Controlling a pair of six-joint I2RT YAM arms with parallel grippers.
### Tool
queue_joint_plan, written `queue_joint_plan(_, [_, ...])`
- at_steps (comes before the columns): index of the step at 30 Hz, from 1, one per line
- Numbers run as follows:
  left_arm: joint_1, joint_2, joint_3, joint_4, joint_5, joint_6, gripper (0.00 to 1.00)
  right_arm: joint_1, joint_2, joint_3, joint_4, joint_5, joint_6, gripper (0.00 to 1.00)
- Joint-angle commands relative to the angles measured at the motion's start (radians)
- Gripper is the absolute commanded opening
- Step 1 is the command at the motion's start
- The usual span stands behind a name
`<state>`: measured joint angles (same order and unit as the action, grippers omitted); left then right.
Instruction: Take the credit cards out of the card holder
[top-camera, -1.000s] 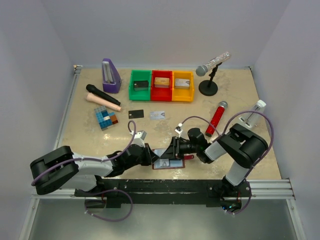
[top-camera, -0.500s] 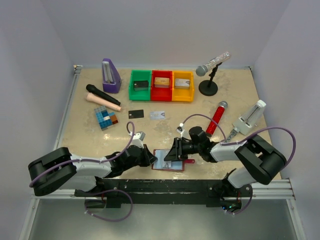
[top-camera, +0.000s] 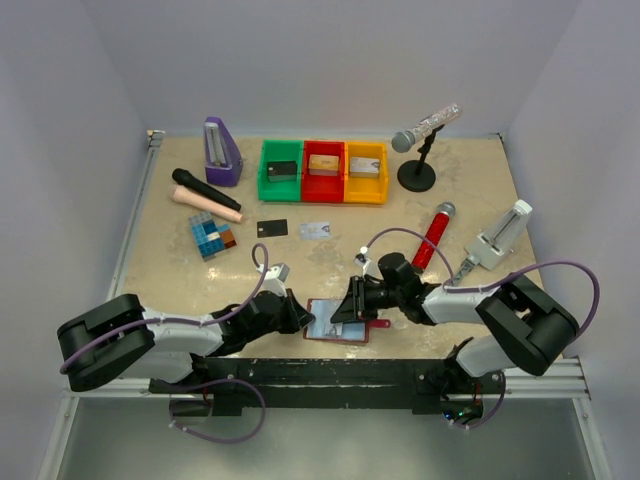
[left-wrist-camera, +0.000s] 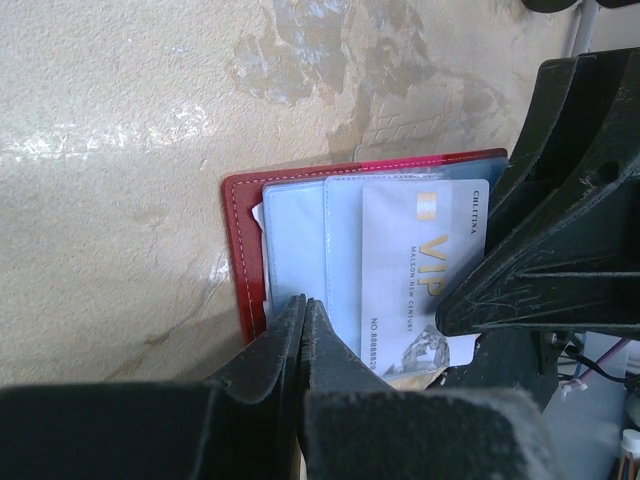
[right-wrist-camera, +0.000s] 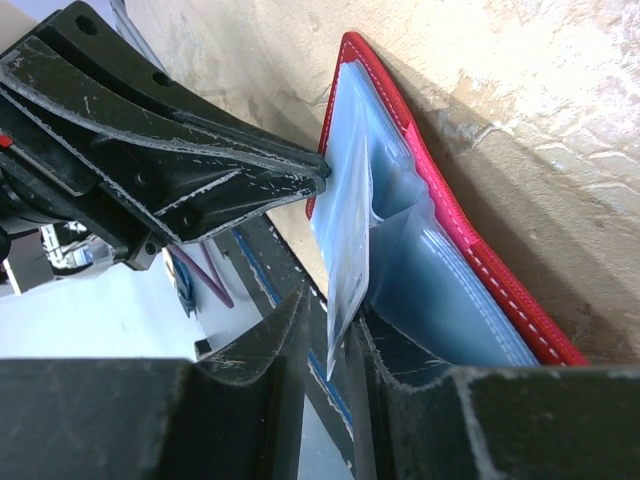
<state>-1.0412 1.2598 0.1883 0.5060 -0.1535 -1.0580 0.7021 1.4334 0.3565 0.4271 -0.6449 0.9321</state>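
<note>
Since the credit card (left-wrist-camera: 420, 250) is stiff and slick, pinch its free edge. The right gripper (right-wrist-camera: 330, 312) has jaws slightly apart astride it; the left gripper (left-wrist-camera: 303, 308), jaws together.

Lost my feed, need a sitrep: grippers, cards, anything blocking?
Left gripper shut, tip on the open card holder. Right gripper narrowly open, straddling the silvery card edge. Card not yet out. No obstruction seen.

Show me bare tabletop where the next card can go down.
Bare tabletop lies between the silver card and the red microphone, below the bins. More sits right of the mic stand. The near edge is crowded: the left claw and right claw meet at the card holder.
</note>
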Motion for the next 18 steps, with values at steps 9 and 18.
queue_joint_plan(9, [-0.003,0.030,-0.058,-0.052,-0.040,-0.017,0.00,0.005,-0.062,0.022,-0.022,0.016,-0.013,0.19])
queue_joint_plan(18, [-0.003,0.023,-0.075,-0.044,-0.050,-0.030,0.00,0.004,-0.082,0.013,-0.019,0.016,-0.006,0.13])
